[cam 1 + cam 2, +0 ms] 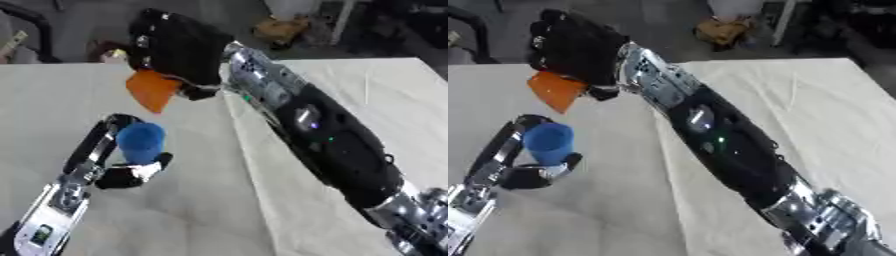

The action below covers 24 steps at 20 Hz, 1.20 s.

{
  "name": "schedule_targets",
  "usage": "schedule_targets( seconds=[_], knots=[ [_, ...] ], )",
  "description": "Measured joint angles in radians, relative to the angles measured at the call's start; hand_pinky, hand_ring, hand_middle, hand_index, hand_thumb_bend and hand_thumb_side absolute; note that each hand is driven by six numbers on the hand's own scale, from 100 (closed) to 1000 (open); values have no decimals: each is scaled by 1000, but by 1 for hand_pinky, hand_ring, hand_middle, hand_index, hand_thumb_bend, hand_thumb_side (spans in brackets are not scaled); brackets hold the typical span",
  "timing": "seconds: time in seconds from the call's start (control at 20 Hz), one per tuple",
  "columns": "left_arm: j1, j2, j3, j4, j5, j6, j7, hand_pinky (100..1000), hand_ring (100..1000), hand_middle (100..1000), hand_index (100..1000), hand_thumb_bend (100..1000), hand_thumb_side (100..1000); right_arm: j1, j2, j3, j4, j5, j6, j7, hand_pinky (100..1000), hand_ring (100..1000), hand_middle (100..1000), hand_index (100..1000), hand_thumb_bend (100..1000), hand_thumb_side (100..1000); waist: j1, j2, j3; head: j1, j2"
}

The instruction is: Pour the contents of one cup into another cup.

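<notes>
Right hand (179,47) is clamped on the orange cup (152,90), held tilted above the blue cup (141,142), which the left hand (122,170) grips upright over the worktop (350,85).

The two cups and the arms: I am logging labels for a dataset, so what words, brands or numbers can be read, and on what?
None can be read.
Orange cup, in the right hand: plain, no print visible.
Blue cup, in the left hand: plain.
Right forearm: small lit spots, no legible text.
White tablecloth: unmarked.
</notes>
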Motion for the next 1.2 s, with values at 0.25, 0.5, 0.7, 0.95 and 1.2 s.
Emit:
schedule_targets(
  seconds=[0.25,0.5,0.7,0.95,1.2],
  knots=[
    [20,-1,3,49,-102,-84,8,786,777,665,842,1000,645,10,0,-6,1,-11,10,-2,793,760,375,541,283,100,1,0,-1,0,0],
    [52,-1,27,36,-131,-141,17,804,811,741,865,1000,673,45,-2,-39,23,-81,69,-16,760,740,233,427,182,100,6,0,-1,0,0],
    [79,1,52,-14,-103,-146,22,797,809,739,860,1000,658,96,-8,-77,64,-208,151,-36,731,719,181,361,100,100,11,0,-1,-2,0],
    [96,10,89,-95,-30,-115,22,788,803,732,853,1000,651,181,-8,-120,136,-409,252,-74,697,700,149,316,100,100,19,3,0,-5,-3],
    [100,10,124,-155,41,-74,17,784,800,726,847,1000,656,246,0,-129,219,-604,297,-104,702,723,167,336,141,120,21,4,3,-7,-4]
  ],
)
